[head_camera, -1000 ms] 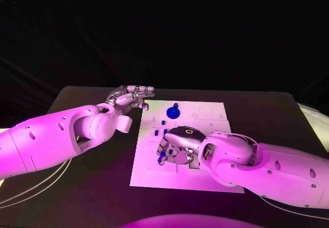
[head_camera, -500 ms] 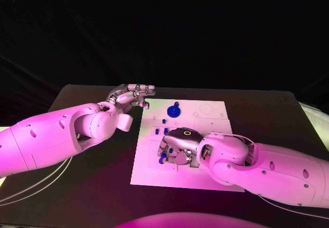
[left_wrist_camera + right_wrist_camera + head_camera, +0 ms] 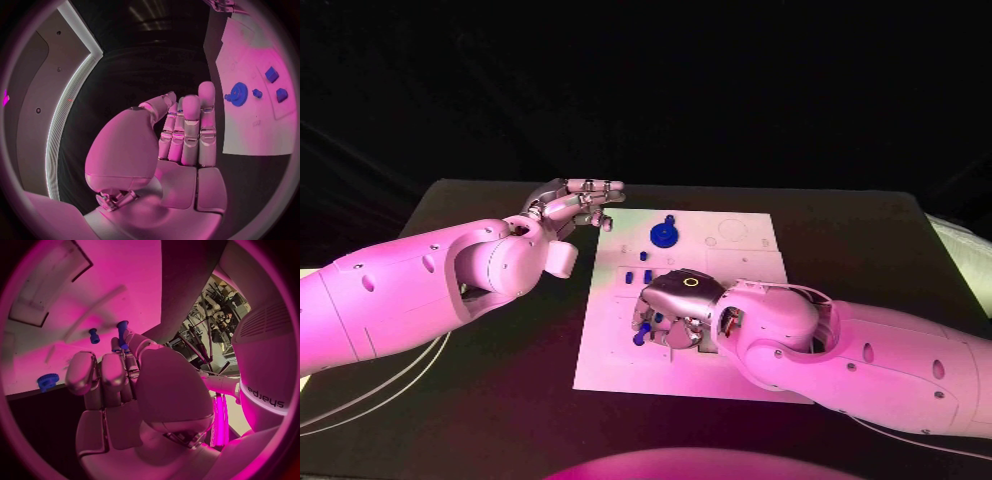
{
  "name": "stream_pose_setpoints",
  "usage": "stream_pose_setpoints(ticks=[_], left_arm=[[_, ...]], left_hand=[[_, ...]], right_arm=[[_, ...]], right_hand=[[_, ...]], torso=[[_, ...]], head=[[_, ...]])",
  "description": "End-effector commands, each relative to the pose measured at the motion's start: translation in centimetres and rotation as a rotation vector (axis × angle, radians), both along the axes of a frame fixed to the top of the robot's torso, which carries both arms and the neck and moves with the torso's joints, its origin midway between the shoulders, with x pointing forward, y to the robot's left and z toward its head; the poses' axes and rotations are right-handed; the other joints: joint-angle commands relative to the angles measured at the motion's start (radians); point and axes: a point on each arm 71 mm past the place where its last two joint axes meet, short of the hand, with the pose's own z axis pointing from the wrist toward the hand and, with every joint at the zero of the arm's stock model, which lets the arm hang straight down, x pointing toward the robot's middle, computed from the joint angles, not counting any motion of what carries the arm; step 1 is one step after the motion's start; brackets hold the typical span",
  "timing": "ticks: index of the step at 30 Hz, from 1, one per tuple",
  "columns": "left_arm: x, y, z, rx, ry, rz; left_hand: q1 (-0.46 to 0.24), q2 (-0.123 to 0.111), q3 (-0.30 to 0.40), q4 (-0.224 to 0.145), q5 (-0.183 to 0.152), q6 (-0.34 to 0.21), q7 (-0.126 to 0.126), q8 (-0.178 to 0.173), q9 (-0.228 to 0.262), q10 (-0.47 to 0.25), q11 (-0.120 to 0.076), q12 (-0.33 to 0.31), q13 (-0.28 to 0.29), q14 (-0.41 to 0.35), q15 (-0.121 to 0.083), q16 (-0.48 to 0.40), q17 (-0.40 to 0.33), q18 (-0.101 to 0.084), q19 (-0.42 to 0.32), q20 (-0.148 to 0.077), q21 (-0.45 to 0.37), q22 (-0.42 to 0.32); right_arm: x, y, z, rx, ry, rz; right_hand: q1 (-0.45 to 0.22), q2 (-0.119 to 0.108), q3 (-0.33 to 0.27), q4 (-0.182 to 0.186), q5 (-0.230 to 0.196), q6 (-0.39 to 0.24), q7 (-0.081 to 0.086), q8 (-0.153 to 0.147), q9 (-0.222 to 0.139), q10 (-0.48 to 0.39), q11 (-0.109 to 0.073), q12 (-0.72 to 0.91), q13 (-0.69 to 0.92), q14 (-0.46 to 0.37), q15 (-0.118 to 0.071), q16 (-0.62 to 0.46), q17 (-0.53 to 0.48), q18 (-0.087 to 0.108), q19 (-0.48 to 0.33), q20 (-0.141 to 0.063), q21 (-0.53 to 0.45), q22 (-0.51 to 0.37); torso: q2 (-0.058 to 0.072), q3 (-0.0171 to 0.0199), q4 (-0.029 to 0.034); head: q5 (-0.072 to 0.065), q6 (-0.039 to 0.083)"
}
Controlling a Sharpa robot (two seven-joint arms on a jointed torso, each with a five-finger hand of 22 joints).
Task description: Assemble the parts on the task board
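The white task board (image 3: 740, 375) lies in the middle of the table. My right hand (image 3: 678, 305) hovers low over its centre and pinches a slim blue peg (image 3: 122, 332) between thumb and fingertips; the peg (image 3: 642, 336) pokes out on the hand's left side. A second blue peg (image 3: 94, 335) stands in the board close by. A blue gear (image 3: 665, 236) sits at the far end, with small blue pieces (image 3: 635, 258) just in front of it. My left hand (image 3: 574, 205) hangs by the board's far left corner, its fingers (image 3: 190, 130) side by side and holding nothing.
The left wrist view shows the board (image 3: 250, 120) with the gear (image 3: 239, 92) and two blue blocks (image 3: 272, 74). A rectangular recess (image 3: 50, 270) is cut into the board past the pegs. Bare black table (image 3: 488, 400) surrounds the board.
My right hand has shifted slightly over the board's centre with the peg still pinched. The left hand has not moved.
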Motion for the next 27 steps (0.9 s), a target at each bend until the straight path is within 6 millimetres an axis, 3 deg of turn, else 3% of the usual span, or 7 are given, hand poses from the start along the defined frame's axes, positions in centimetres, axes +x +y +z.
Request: stream_pose_setpoints(ticks=[1,10,17,21,27], left_arm=[[-0.06,-0.2,0.02,-0.012,0.0,-0.017],[-0.07,-0.24,0.0,-0.013,0.001,-0.018],[-0.09,-0.22,0.0,-0.012,0.001,-0.017],[-0.09,-0.13,-0.01,-0.011,0.002,-0.015],[-0.1,-0.11,-0.01,-0.011,0.003,-0.016]], left_hand=[[0.008,0.002,-0.006,0.001,0.007,-0.006,0.004,0.005,-0.002,-0.01,0.0,0.004,0.001,-0.008,0.003,-0.006,-0.001,0.011,-0.005,0.001,-0.005,-0.001],[0.008,0.002,-0.006,0.001,0.007,-0.006,0.004,0.005,-0.002,-0.01,0.0,0.004,0.001,-0.008,0.003,-0.006,-0.001,0.011,-0.005,0.001,-0.005,-0.001],[0.008,0.002,-0.006,0.001,0.007,-0.006,0.004,0.005,-0.002,-0.01,0.0,0.004,0.001,-0.008,0.003,-0.006,-0.001,0.011,-0.005,0.001,-0.005,-0.001],[0.007,0.003,-0.007,0.001,0.007,-0.007,0.004,0.005,-0.002,-0.012,0.0,0.005,0.0,-0.009,0.003,-0.006,-0.003,0.011,-0.005,0.001,-0.006,-0.001],[0.007,0.003,-0.007,0.001,0.007,-0.007,0.004,0.005,-0.002,-0.012,0.0,0.005,0.0,-0.009,0.003,-0.006,-0.003,0.011,-0.005,0.001,-0.006,-0.001]], right_arm=[[-0.04,0.1,-0.26,-0.06,-0.017,0.001],[-0.3,0.7,-0.5,-0.084,-0.003,0.016],[-0.43,0.92,-0.96,-0.105,0.035,0.024],[-0.29,0.74,-0.9,-0.084,0.031,0.011],[-0.1,0.52,-0.57,-0.04,0.004,-0.013]], right_hand=[[0.009,0.004,0.009,-0.004,0.003,0.003,0.005,-0.004,0.001,0.025,-0.02,0.002,0.002,0.021,0.004,0.004,0.0,-0.006,0.001,0.006,0.007,0.001],[-0.004,-0.004,0.009,-0.004,0.001,0.003,0.005,-0.005,0.001,0.026,-0.019,-0.002,0.002,0.02,0.005,0.003,-0.003,-0.005,-0.002,0.007,0.006,0.0],[-0.087,-0.056,-0.025,0.023,0.048,-0.057,0.022,-0.02,-0.013,-0.024,0.0,-0.036,-0.001,0.017,0.021,0.0,-0.009,-0.003,-0.012,0.019,-0.003,-0.013],[-0.117,-0.081,-0.072,0.032,0.053,-0.107,0.027,-0.019,-0.017,-0.101,0.011,-0.04,-0.001,0.007,0.031,-0.024,-0.04,0.005,-0.035,0.028,-0.031,-0.052],[-0.118,-0.077,-0.148,0.03,0.052,-0.178,0.035,-0.019,-0.017,-0.216,0.025,-0.032,0.002,-0.006,0.041,-0.061,-0.086,0.02,-0.074,0.039,-0.085,-0.124]], torso=[[0.0,-0.0006,0.0001],[0.0,-0.0016,-0.0004],[0.001,-0.0011,0.0005],[0.0,-0.0015,0.0],[0.0,-0.0005,-0.0001]], head=[[0.0,-0.001],[0.001,-0.003],[0.002,-0.004],[0.003,-0.006],[0.002,-0.006]])
